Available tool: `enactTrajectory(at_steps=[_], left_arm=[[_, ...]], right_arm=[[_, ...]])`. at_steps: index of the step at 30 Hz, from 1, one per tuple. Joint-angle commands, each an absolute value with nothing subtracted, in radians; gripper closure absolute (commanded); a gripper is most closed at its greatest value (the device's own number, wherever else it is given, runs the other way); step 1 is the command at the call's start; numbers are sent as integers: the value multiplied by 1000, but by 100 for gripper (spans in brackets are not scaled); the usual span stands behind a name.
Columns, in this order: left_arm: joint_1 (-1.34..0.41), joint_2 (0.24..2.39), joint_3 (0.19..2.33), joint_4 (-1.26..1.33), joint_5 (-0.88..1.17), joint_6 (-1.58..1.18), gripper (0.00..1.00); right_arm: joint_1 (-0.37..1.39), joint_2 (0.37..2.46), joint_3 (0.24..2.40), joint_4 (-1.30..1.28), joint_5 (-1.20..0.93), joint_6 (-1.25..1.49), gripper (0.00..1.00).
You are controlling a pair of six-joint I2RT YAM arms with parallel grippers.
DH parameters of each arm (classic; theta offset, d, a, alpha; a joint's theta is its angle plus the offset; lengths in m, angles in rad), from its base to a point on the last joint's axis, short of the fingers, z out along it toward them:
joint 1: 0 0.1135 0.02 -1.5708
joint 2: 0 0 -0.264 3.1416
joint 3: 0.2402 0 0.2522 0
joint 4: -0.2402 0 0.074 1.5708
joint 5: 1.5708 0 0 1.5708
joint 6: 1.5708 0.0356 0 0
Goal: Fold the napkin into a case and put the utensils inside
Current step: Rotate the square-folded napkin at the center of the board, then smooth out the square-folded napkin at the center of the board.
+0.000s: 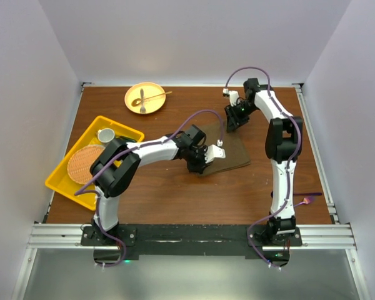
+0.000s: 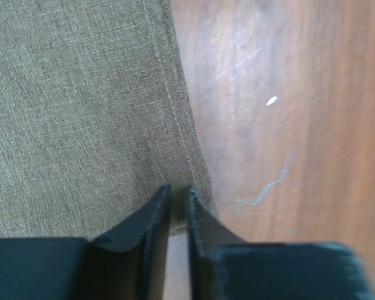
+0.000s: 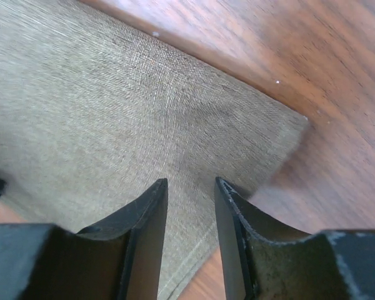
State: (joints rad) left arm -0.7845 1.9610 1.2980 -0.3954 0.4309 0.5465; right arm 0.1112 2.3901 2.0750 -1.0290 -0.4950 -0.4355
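Note:
The olive-brown napkin (image 1: 230, 149) lies flat on the wooden table as a folded rectangle, not a narrow case. My left gripper (image 1: 200, 164) is at its near-left corner. In the left wrist view the jaws (image 2: 178, 191) are closed to a thin slit with the napkin's (image 2: 81, 112) edge flat beneath the tips. My right gripper (image 1: 233, 120) hangs over the far corner. Its fingers (image 3: 190, 181) stand apart, with flat napkin (image 3: 112, 106) showing between them. The utensils (image 1: 142, 97) rest on the round yellow plate (image 1: 132, 104) at the back.
A yellow tray (image 1: 61, 181) at the left edge holds a round woven mat (image 1: 83, 164) and a white cup (image 1: 105, 135). A small purple item (image 1: 307, 200) lies near the right rail. White walls enclose the table on three sides.

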Motion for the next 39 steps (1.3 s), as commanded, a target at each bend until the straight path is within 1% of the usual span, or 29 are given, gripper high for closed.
enactTrajectory(at_steps=[1, 2, 5, 10, 11, 17, 19, 24, 28, 35, 39], left_arm=[[-733, 1884, 1312, -373, 480, 425, 72], [-720, 1867, 1301, -355, 491, 426, 68], [-722, 1822, 1289, -341, 526, 487, 65], [-750, 1848, 1321, -385, 555, 564, 60], [-762, 1856, 1325, -388, 551, 587, 58], [-805, 1901, 1333, -380, 506, 662, 49], [-816, 1911, 1322, -376, 477, 684, 48], [-831, 1917, 1299, -368, 445, 730, 48], [-847, 1919, 1287, -359, 423, 756, 50], [-865, 1925, 1273, -359, 417, 788, 56], [-865, 1919, 1276, -380, 402, 798, 57]], right_arm=[[101, 2258, 2079, -1092, -590, -444, 58], [91, 2193, 2022, -1094, -616, -433, 57], [43, 2097, 1903, -1091, -643, -374, 55], [-66, 2059, 1781, -1164, -701, -338, 55], [-93, 2053, 1732, -1164, -706, -334, 55], [-130, 1985, 1521, -1066, -686, -279, 55], [-130, 1983, 1485, -1029, -684, -256, 56], [-130, 1988, 1408, -971, -673, -210, 60], [-130, 1983, 1368, -948, -677, -177, 60], [-130, 1971, 1359, -951, -666, -184, 60], [-132, 1967, 1358, -959, -655, -196, 60]])
